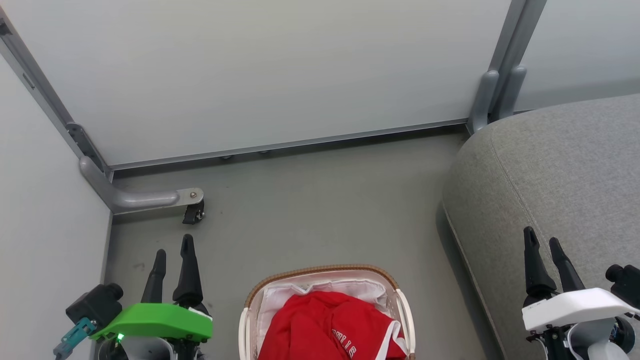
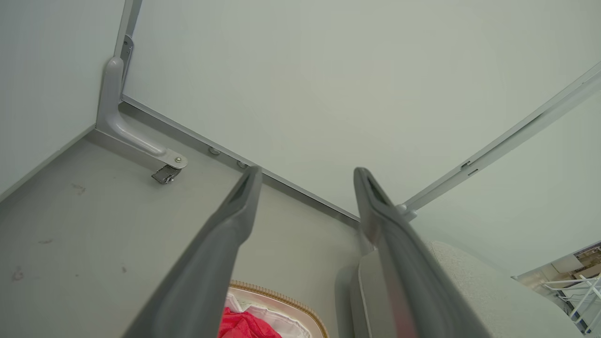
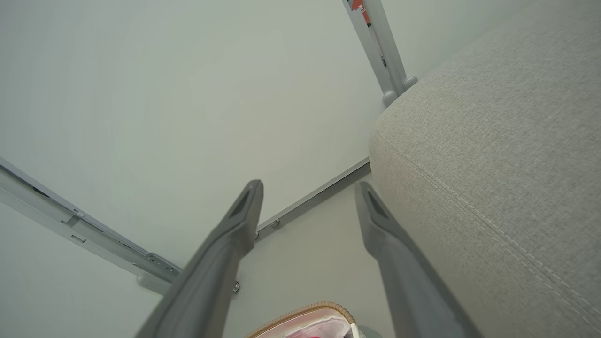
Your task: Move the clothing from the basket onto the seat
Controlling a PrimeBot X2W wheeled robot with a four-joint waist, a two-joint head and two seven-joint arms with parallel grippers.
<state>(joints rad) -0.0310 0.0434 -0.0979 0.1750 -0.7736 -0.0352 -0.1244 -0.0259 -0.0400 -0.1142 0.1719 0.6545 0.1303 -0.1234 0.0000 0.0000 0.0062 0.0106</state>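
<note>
Red clothing (image 1: 320, 325) sits heaped in the basket (image 1: 320, 270) at bottom centre of the head view. At lower left the left gripper (image 1: 174, 246) has its fingers spread, empty. At lower right the right gripper (image 1: 541, 236) is likewise parted, holding nothing, seen against the grey seat (image 1: 565, 175) on the right side.

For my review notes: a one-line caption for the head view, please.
Red clothing lies in the basket beside the grey seat; left tool and right tool open, empty.
</note>
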